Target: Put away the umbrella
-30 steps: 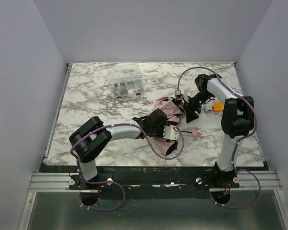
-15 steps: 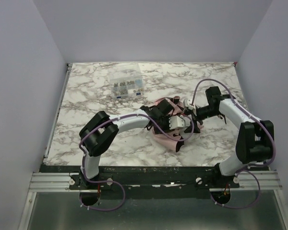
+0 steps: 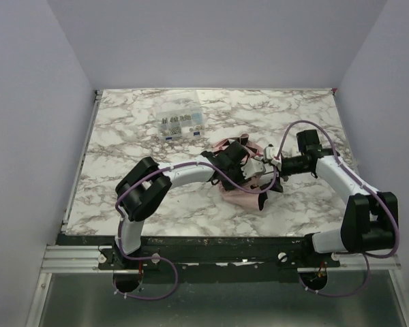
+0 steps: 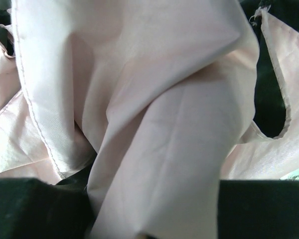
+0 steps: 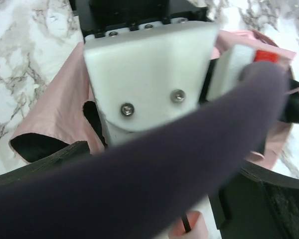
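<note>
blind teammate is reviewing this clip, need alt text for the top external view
A crumpled pale pink umbrella lies in the middle of a marble table. The left gripper pinches its fabric, and the right gripper hangs open close beside it. A clear compartment box sits farther back.
</note>
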